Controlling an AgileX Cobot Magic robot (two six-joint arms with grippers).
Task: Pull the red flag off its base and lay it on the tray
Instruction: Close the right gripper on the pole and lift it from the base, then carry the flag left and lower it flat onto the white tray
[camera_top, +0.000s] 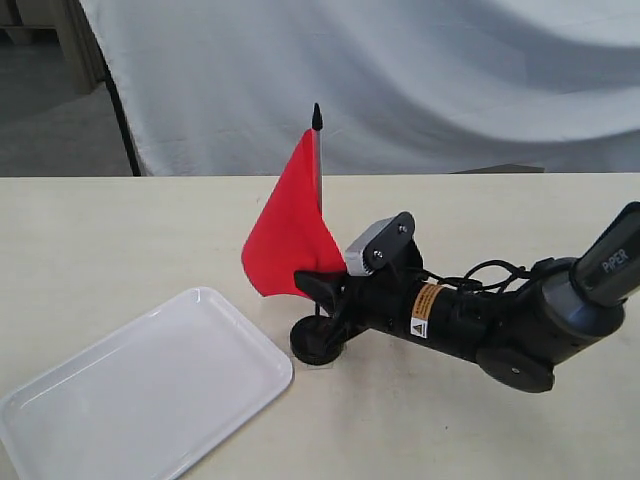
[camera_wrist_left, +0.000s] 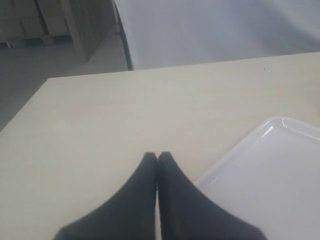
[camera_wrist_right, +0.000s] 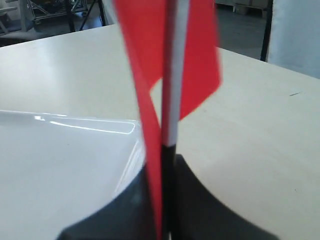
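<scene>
Far left first: the left gripper (camera_wrist_left: 156, 159) hovers low over the pale table (camera_wrist_left: 100, 110), its two dark fingers pressed together tip to tip. It's out of the exterior shot altogether. Near it lies the tray (camera_top: 140, 390), white and flat, set at an angle at the near left of the table.

Moving along, just off the tray's right corner sits the base (camera_top: 318, 347), a small black disc flat on the table and close to the tray's rim, though I can't tell whether they touch. The red flag (camera_top: 290, 235) stands upright in it, stick running straight down into the disc, black tip pointing up, cloth hanging out toward the left.

Now the action: the right gripper (camera_top: 322, 292) is clamped on the stick low down, just above the base. The right wrist view confirms it, with a dark finger on either side of the stick and a fold of red cloth hanging down against it. The right arm (camera_top: 520, 320) stretches low across the table from the right edge. White cloth (camera_top: 400, 80) hangs behind.
</scene>
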